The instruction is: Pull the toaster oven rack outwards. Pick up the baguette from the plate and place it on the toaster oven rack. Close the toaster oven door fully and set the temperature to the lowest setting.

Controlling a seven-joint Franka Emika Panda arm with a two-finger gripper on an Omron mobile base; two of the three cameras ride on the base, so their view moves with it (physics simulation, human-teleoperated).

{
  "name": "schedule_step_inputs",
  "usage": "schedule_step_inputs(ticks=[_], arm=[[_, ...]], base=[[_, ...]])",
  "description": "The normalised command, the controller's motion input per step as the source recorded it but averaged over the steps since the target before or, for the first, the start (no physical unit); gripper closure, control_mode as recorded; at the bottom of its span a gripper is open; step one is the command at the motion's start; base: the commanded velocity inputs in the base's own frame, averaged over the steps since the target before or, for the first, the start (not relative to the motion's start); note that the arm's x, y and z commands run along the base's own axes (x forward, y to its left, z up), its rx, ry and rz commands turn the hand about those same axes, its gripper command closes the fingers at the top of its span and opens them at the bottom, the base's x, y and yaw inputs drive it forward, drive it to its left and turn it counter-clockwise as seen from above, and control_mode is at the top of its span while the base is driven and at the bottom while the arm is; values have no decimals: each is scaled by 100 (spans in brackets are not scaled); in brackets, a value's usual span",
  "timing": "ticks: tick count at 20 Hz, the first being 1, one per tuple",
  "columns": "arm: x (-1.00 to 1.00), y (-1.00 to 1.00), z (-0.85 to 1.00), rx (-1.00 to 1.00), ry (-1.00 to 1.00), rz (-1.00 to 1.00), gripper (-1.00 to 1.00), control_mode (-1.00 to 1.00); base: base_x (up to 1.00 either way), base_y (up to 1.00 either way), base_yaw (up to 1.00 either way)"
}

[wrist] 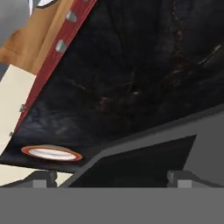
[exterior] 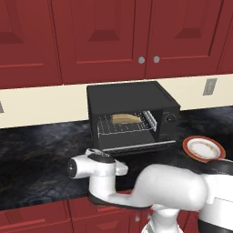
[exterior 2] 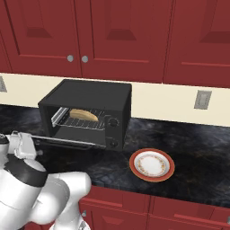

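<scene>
The black toaster oven [exterior: 132, 98] stands on the counter with its door [exterior: 136, 143] folded down flat. Inside, the baguette [exterior: 126, 119] lies on the silver wire rack [exterior: 123, 129]. The same baguette [exterior 2: 83, 114] shows from the other side. The plate [exterior: 204, 149] sits bare to the oven's right. My gripper [wrist: 113, 179] is open, with nothing between its fingers. It is at the front edge of the lowered door [wrist: 144, 159], whose grey panel and dark window lie just ahead. My white hand [exterior: 93, 166] hovers at the door's front left corner.
Two round knobs [exterior 2: 113, 121] sit on the oven's right-hand panel. Red upper cabinets [exterior: 113, 36] hang above, and a wall outlet [exterior 2: 203, 99] is at the right. The dark stone counter [exterior 2: 188, 139] stretches to both sides. My own arm [exterior: 168, 186] fills the foreground.
</scene>
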Motion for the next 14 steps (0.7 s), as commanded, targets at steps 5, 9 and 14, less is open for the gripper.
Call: schedule_step_inputs(ticks=[5,9,14], arm=[[68,-90,27,14,0,2,-100,-100],[71,-89,27,15,0,2,-100,-100],[70,-88,26,14,0,2,-100,-100]], base=[[0,0,0],[0,0,0],[0,0,0]])
